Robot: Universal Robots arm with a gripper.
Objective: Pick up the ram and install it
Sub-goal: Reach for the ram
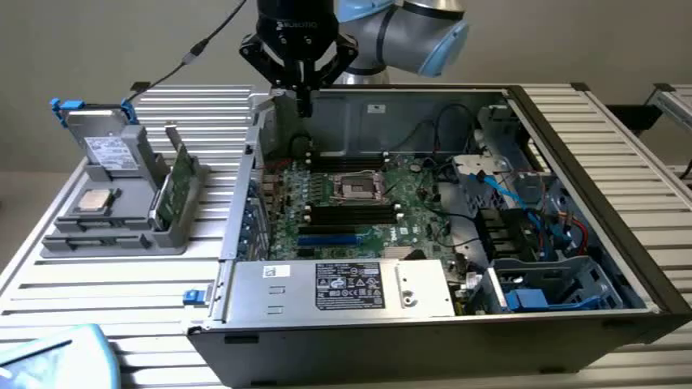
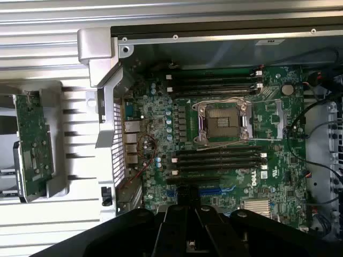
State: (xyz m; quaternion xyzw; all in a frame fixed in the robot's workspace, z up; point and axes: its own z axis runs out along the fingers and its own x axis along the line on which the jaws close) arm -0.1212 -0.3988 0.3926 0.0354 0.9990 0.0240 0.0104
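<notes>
The expansion card is a thin green board standing on edge in a grey holder (image 1: 119, 231) at the exterior view's left, outside the open computer case (image 1: 605, 243). In the wrist view the expansion card shows beside the case wall. My gripper (image 1: 306, 108) hangs over the back left corner of the case, above the motherboard (image 1: 368, 203) and well apart from the expansion card. Its fingers are shut with nothing between them. The wrist view has the gripper (image 2: 188, 199) over the black memory slots (image 2: 217, 159) beside the processor socket (image 2: 224, 122).
The grey holder also carries a square silver processor chip (image 1: 97, 200) and a grey drive (image 1: 108, 150) with a white label. Inside the case sit a power supply (image 1: 346, 285), cables (image 1: 519, 186) and a blue-tabbed drive cage (image 1: 540, 296). Everything rests on a ribbed aluminium table (image 1: 119, 284).
</notes>
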